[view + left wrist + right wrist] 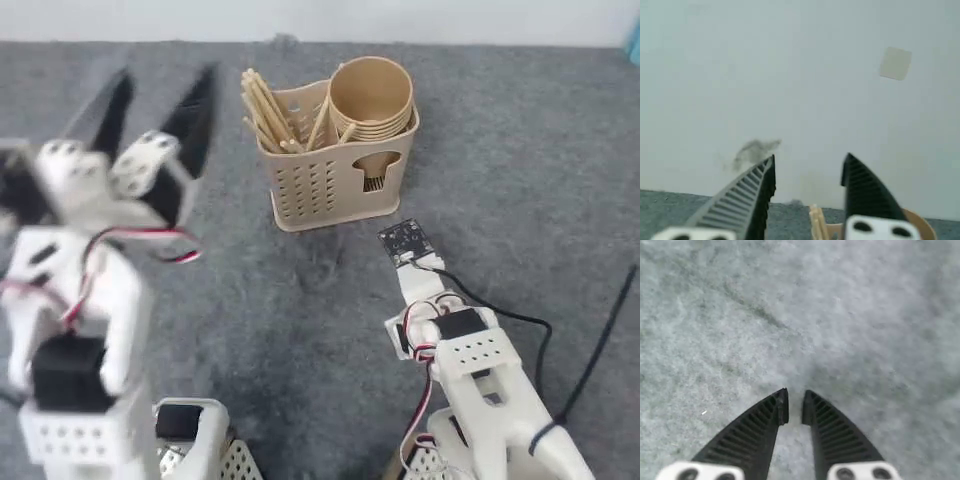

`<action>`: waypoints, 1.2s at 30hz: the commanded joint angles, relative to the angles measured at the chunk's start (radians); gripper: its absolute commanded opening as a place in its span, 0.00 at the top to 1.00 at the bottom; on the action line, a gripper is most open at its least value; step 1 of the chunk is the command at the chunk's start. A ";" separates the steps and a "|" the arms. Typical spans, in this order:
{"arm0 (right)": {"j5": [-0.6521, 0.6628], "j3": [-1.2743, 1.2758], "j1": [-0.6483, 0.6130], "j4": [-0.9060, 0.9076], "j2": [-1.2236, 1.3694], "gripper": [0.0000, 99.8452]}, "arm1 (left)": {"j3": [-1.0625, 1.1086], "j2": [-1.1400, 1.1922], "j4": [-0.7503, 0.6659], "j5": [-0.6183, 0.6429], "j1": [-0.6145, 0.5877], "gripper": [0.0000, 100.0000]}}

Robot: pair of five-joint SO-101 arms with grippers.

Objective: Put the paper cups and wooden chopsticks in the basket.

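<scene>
The left gripper [168, 73] is hovering empty, jaws wide apart, just beside the basket [330, 200], which is holding the stacked paper cups [370, 95] and wooden chopsticks [265, 110]. The right gripper [795, 392] is hanging over the mat [865, 315], jaws nearly together on nothing. Placing looks finished; probably only backing away without nudging the basket is remaining.

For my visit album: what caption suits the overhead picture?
Paper cups and wooden chopsticks stand in the basket, with the left arm and right arm nearby.
</scene>
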 commanded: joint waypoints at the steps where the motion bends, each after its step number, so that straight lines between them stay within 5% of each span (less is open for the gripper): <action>1: -0.029 -0.141 0.107 0.113 -0.156 0.99 | 0.088 -0.083 0.006 0.017 -0.068 0.98; 7: -0.109 -0.161 0.268 0.176 -0.509 0.99 | 0.346 -0.216 0.006 0.017 -0.078 0.99; 17: -0.071 0.005 0.282 0.352 -1.049 0.99 | 0.799 -0.626 -0.003 -0.040 -0.075 0.99; 21: -0.068 0.137 0.286 0.302 -1.018 0.99 | 1.021 -0.816 -0.064 -0.097 -0.083 0.99; 28: -0.068 0.321 0.278 0.288 -1.009 0.99 | 1.273 -0.783 -0.160 -0.115 -0.078 0.99; 36: -0.068 0.359 0.277 0.426 -1.009 0.99 | 1.274 -0.792 0.066 -0.158 -0.051 0.99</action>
